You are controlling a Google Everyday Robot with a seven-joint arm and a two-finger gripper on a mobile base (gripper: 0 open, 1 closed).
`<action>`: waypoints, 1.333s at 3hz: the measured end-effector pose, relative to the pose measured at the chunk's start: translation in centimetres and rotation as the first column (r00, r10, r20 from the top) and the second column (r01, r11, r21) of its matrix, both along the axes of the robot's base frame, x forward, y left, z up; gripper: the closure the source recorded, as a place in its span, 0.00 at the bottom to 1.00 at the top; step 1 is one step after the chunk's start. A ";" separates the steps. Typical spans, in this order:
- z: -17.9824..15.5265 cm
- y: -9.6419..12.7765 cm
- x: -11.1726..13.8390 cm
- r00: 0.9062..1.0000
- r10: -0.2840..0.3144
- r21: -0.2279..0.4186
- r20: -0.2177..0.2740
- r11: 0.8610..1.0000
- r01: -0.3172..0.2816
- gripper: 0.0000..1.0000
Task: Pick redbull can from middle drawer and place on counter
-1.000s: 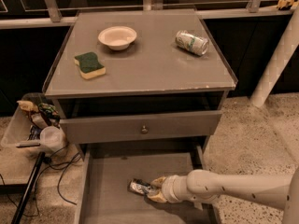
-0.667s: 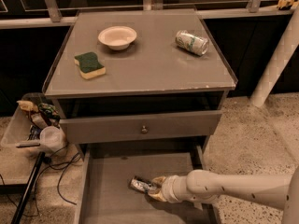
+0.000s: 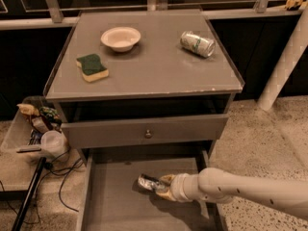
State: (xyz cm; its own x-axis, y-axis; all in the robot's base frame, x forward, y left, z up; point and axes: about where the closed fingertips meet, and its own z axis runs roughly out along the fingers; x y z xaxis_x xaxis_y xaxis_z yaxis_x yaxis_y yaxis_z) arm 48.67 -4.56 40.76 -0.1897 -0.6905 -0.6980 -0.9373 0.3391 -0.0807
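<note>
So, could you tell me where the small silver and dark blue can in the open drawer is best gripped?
Probably across its slim body near the end facing the arm, coming from that side, where the gripper is. The redbull can is held on its side just above the wide grey middle drawer's floor.

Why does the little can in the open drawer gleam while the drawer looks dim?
Camera view: the flat grey counter is brightly lit; the shallow grey middle drawer lies dimmer; the slim shiny metal redbull can, at the gripper, catches a highlight.
</note>
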 end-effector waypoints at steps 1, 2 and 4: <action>4.9 -1.8 0.5 0.998 0.003 0.038 0.067 0.999 -0.005 1.00; 9.7 -3.7 0.2 0.993 0.008 0.084 0.121 0.996 -0.019 1.00; 20.8 -6.6 -6.6 0.981 0.044 0.071 0.191 0.996 -0.059 1.00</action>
State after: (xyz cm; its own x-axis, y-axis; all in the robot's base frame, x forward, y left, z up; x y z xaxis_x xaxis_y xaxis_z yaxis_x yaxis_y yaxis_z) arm 42.06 -11.19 61.57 -0.0147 -0.6392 -0.7689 -0.9239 0.3028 -0.2341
